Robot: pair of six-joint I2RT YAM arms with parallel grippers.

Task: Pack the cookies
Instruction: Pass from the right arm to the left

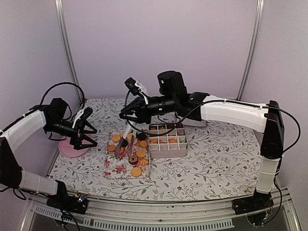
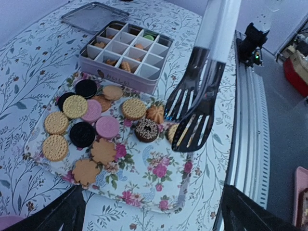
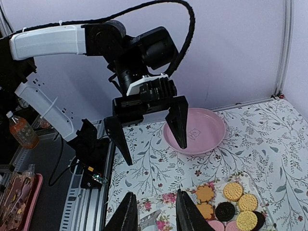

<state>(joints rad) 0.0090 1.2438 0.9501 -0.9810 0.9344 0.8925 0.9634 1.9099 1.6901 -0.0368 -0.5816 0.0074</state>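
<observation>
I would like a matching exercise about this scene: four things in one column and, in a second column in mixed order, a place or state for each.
Things:
1. tongs
2. plate
3. lid
4. box

Places or states:
A. some cells hold cookies
B. lying flat beside the box
C. held in the right gripper
D. by the open left gripper

Pairs: 1-C, 2-D, 3-B, 4-A

light: soft, even, dim-cool | shadows: faint | wrist views: edge distortion, slightly soft
</observation>
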